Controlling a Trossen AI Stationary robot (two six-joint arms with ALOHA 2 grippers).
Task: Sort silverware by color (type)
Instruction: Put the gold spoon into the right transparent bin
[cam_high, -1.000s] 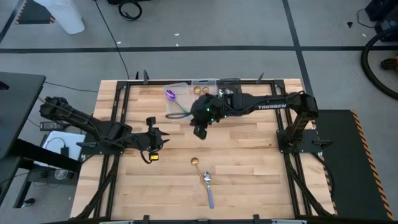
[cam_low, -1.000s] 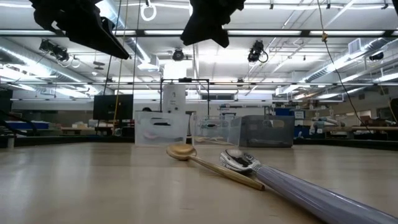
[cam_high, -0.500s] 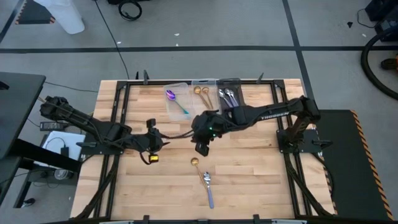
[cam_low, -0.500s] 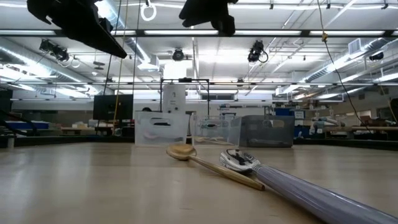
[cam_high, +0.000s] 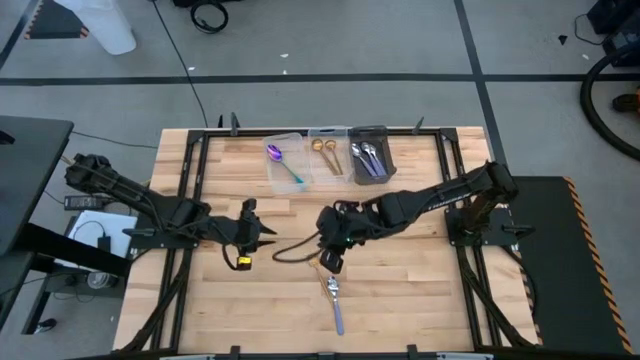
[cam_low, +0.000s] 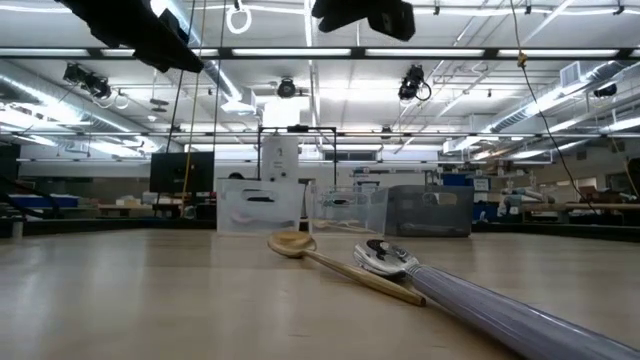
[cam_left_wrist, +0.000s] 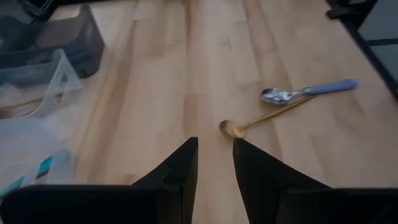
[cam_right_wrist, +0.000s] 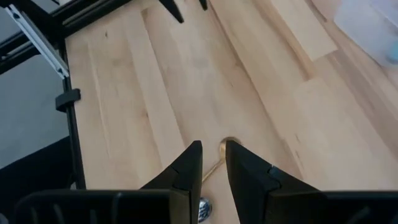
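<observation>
I have the right claw (cam_high: 331, 259) hanging above the gold spoon (cam_high: 316, 261) in the middle of the surface (cam_high: 400, 270). Through its wrist camera the two fingers stand a narrow gap apart with nothing between them, and the spoon's bowl shows just past the tips. The left claw (cam_high: 252, 231) waits off to the side, well apart from the spoon, its fingers also slightly spread and empty.

Two pieces remain loose: the gold spoon and a silver spoon with a pale blue handle (cam_high: 335, 303). In the low view the gold handle runs right up against the silver bowl, touching or nearly so; I cannot tell which. At the far edge, the clear bin (cam_high: 285, 160) holds a purple spoon, the middle bin (cam_high: 327, 152) gold pieces, and the dark bin (cam_high: 371, 150) silver ones.

My worry is the narrow gap. If I come down like this, the tips may land on the bowl instead of straddling it and skid the spoon away. The spoon lies flat and thin on wood, so a pinch could slip off its rounded edge. Dragging it could also nudge the silver spoon along. Later, I must carry it to the middle bin, not a neighbour.
</observation>
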